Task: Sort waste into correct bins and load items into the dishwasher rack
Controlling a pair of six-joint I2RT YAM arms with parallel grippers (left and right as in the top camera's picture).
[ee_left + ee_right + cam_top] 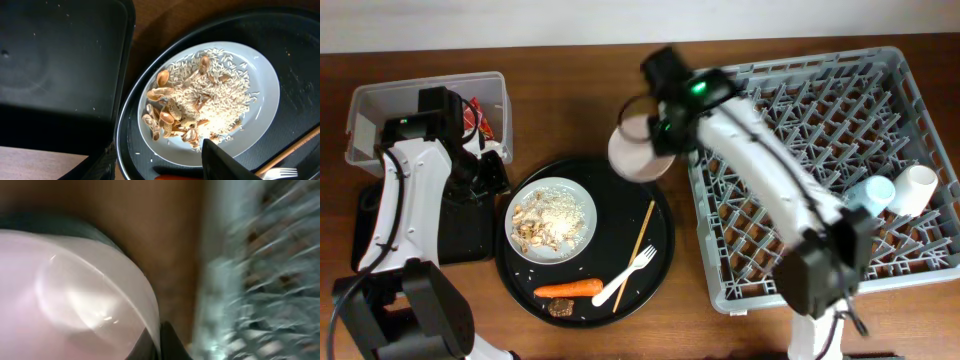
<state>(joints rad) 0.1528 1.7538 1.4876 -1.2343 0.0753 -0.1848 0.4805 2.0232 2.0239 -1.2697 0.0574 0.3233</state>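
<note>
Overhead, 1 pink bowl in R gripper, 1 plate, 1 fork

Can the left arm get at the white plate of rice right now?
Probably yes: the left hand hovers open beside the white plate, nothing covers it, and the right hand is away, holding the pale pink bowl.

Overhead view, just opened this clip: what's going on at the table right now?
The right pincer grips the pale pink bowl by its rim, between the round black tray and the grey rack. The left pincer hangs open and empty near the white plate of rice. A white cup and a light blue cup sit in the rack; carrot, fork and chopstick lie on the tray.
</note>
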